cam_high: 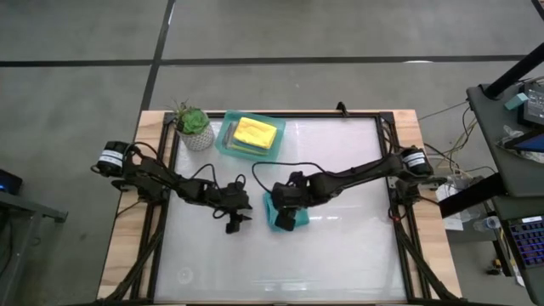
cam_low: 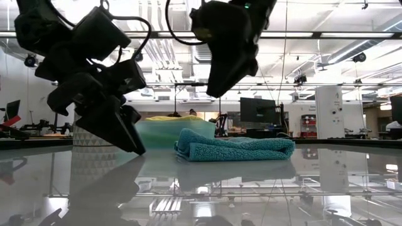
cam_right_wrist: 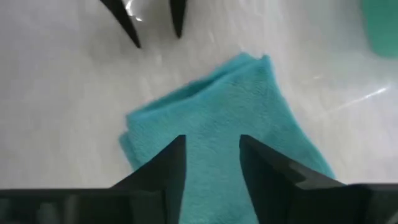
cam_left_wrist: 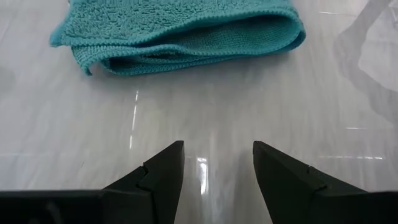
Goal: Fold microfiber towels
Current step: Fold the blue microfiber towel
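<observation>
A teal microfiber towel point(cam_high: 274, 212) lies folded in several layers on the glossy white table, near its middle. It also shows in the low view point(cam_low: 235, 149), the left wrist view point(cam_left_wrist: 180, 31) and the right wrist view point(cam_right_wrist: 217, 118). My right gripper point(cam_right_wrist: 211, 140) hangs open above it, fingers pointing down and clear of the cloth point(cam_low: 223, 69). My left gripper point(cam_left_wrist: 217, 149) is open and empty, low over the table just left of the towel point(cam_high: 235, 223). A yellow towel point(cam_high: 255, 132) lies on top in the mint-green tray. The other towels are mostly hidden.
The mint-green tray point(cam_high: 223, 146) stands at the table's far edge, left of centre, with a small potted plant point(cam_high: 193, 126) to its left. Black frame rails point(cam_high: 387, 161) run along the table's sides. Bare table lies toward the near edge.
</observation>
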`<state>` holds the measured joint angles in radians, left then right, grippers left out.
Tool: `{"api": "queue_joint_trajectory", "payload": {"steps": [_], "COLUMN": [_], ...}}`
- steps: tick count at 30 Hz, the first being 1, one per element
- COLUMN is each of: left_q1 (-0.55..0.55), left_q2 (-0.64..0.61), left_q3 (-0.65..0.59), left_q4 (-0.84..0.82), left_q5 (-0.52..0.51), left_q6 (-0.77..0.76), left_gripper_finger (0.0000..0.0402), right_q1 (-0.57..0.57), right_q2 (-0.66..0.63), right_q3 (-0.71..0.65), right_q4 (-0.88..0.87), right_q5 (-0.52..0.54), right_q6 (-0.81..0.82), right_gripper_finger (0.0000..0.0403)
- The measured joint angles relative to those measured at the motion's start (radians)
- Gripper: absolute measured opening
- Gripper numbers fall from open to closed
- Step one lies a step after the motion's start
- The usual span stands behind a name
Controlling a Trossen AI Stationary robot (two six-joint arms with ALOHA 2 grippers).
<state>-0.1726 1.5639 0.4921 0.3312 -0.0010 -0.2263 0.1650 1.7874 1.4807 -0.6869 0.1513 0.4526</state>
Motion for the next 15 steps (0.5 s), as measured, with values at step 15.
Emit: {"api": "queue_joint_trajectory", "payload": {"steps": [15], "left_q1": [-0.085], "left_q2": [0.004], "left_q3": [0.051], "left_q4": [0.002], "left_q5": [-0.095], "left_q6": [-0.119], "left_gripper_finger": [0.0133], "right_q1": [0.09], "right_q2": [-0.217], "right_q3": [-0.307], "right_q4": [0.1], "right_q5": [0.029], "right_q6": [-0.009], "right_gripper_finger": [0.0018]}}
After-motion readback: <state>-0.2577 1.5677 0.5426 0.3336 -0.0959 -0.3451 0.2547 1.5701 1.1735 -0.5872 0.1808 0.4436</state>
